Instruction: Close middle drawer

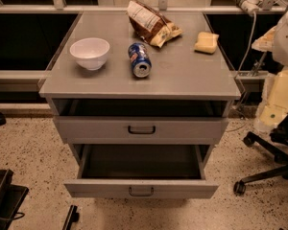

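Observation:
The middle drawer [141, 189] is a wide, shallow grey metal drawer. It is pulled far out of the grey cabinet [53, 87], and its dark inside [140, 162] holds nothing I can see. A small dark loop handle [141, 191] sits at the centre of its front. Above it, the taller-fronted top drawer [141, 129] stands slightly out, with a dark gap under the cabinet top. The lowest drawer is hidden beneath the open one. White and cream links of my arm [284, 87] show at the right edge. My gripper is in view.
On the cabinet top are a white bowl [90, 52], a blue can on its side [139, 60], a chip bag [151, 23] and a yellow sponge [206, 42]. A chair base with castors [259, 164] is on the right. Dark objects [5, 195] lie on the floor at bottom left.

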You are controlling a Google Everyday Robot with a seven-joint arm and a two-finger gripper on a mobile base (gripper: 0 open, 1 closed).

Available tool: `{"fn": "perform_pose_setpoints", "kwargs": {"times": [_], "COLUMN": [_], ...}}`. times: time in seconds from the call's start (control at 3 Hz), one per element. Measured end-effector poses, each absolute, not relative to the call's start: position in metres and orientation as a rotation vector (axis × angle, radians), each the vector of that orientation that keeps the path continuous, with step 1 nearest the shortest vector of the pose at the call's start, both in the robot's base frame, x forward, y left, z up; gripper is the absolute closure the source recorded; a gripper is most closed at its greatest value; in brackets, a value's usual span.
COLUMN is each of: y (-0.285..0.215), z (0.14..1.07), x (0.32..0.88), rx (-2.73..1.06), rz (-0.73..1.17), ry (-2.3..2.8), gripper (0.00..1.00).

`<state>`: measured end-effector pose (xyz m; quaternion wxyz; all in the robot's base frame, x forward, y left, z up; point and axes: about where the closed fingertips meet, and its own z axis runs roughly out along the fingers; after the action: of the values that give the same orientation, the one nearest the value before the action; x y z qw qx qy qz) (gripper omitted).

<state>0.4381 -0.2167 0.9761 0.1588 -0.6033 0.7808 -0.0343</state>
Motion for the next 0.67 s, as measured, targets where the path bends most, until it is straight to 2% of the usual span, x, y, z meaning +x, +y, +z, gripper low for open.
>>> {"fn": "perform_pose_setpoints", "kwargs": {"times": [0.67], "y": [-0.215], "z": [0.964], "x": [0.433], "rx": [-1.696], "rz": [-0.078], "ry": [2.217], "gripper": [0.00]}}
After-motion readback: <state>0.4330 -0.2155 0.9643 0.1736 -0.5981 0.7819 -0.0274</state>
